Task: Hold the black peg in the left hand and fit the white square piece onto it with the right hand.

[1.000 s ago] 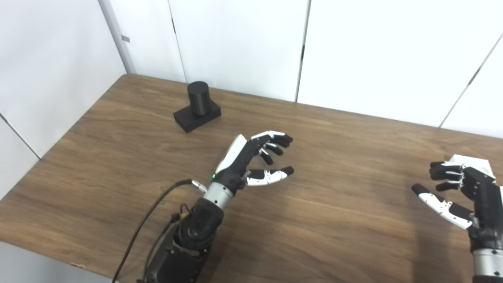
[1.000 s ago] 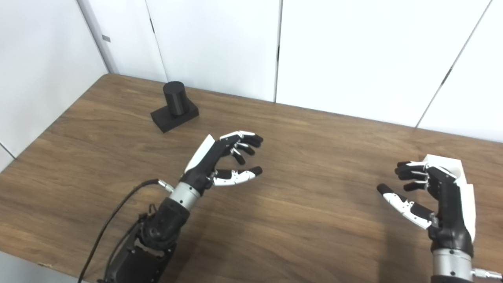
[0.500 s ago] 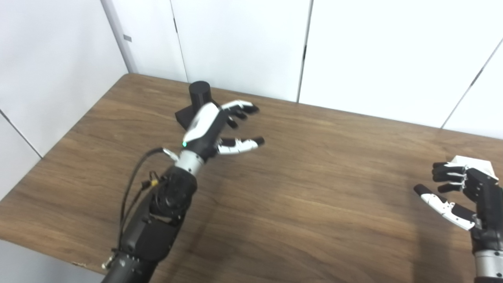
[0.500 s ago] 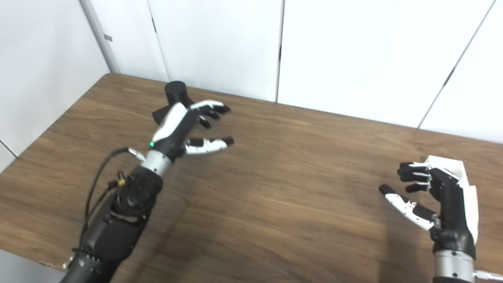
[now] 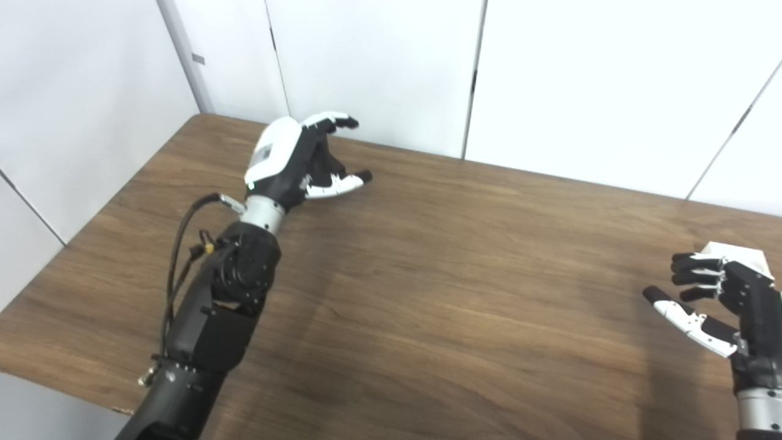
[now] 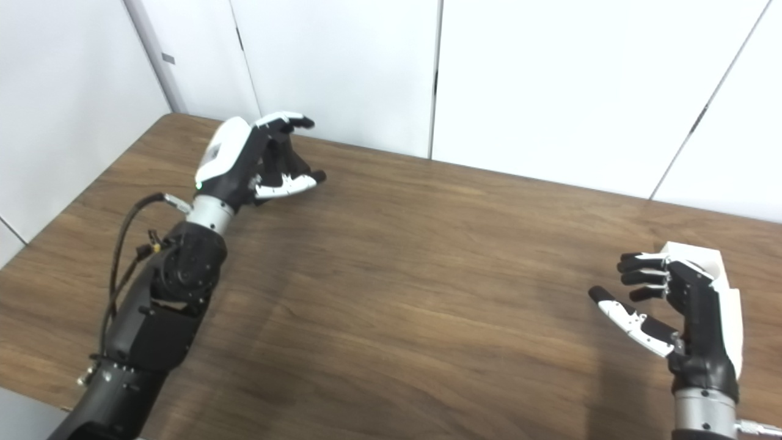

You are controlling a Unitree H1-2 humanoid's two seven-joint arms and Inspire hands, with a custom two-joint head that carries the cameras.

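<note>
My left hand [image 5: 292, 156] is stretched to the far left of the table, where the black peg stood. Its back faces me and hides the peg almost wholly. Its fingers and thumb are spread apart around that spot, and I cannot tell whether they touch the peg. The white square piece [image 6: 697, 255] lies on the table at the right edge. My right hand [image 6: 675, 299] hovers just in front of it, open and empty, with its fingers curled toward the piece.
The brown wooden table [image 5: 464, 287] runs across the whole view, with white wall panels [image 5: 379, 61] right behind its far edge. The left arm [image 5: 220, 305] and its cable lie over the table's left part.
My left hand has moved from the table's middle back and left until it covers the black peg. My right hand and the white piece have stayed in place.
</note>
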